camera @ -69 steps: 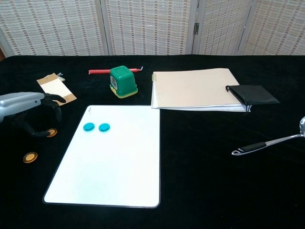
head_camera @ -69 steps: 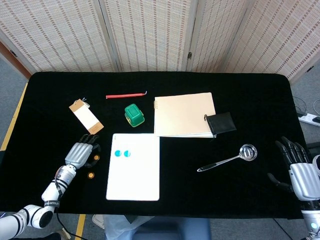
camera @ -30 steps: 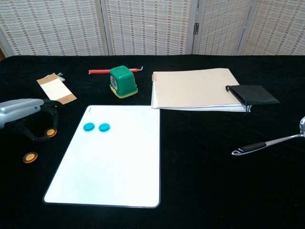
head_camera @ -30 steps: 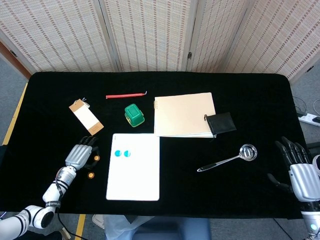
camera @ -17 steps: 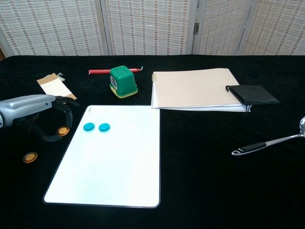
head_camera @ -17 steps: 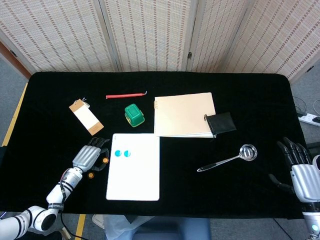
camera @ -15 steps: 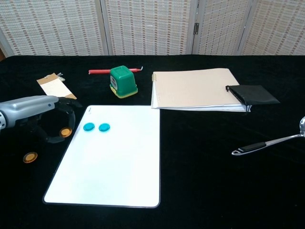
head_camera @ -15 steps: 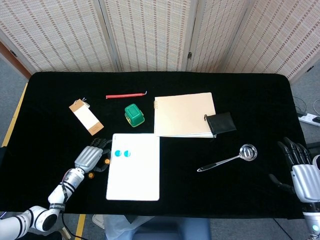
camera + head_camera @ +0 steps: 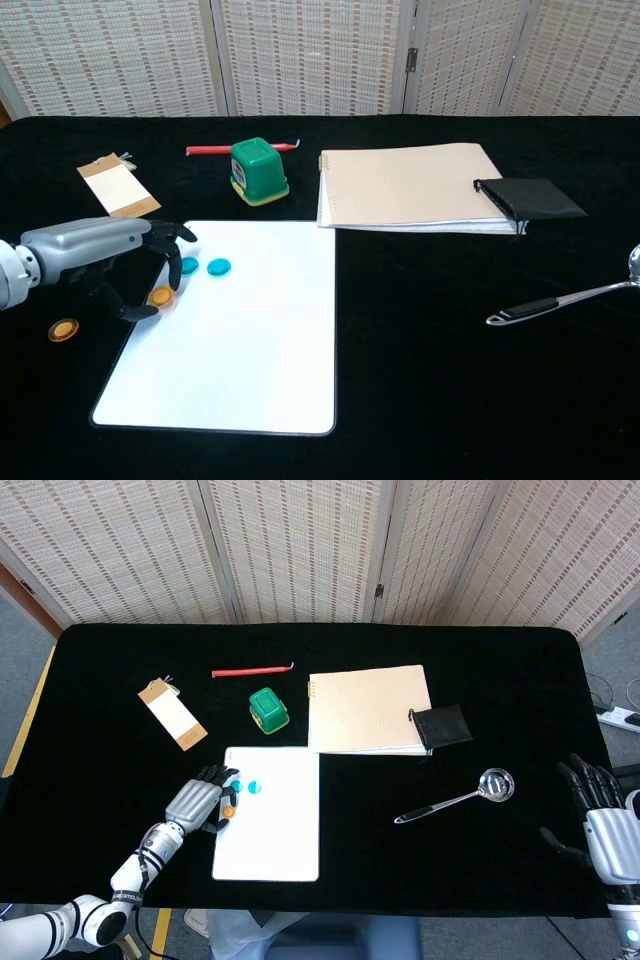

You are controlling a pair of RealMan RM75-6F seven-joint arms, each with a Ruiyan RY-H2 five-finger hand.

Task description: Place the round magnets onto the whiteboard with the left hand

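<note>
No writing can be read on any item. The left hand (image 9: pixel 110 255) pinches an orange magnet (image 9: pixel 160 296) between thumb and fingertips, now over the left edge of the whiteboard (image 9: pixel 250 340), having moved in from the black table (image 9: pixel 420 330) since half a second ago. Two blue magnets (image 9: pixel 205 266) lie just beside it; another orange magnet (image 9: pixel 64 329) remains off the board. The right hand (image 9: pixel 603 825) rests spread, empty.

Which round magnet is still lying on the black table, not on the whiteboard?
The orange magnet left of the whiteboard. The two blue magnets sit on the board, and the left hand holds the other orange one.
</note>
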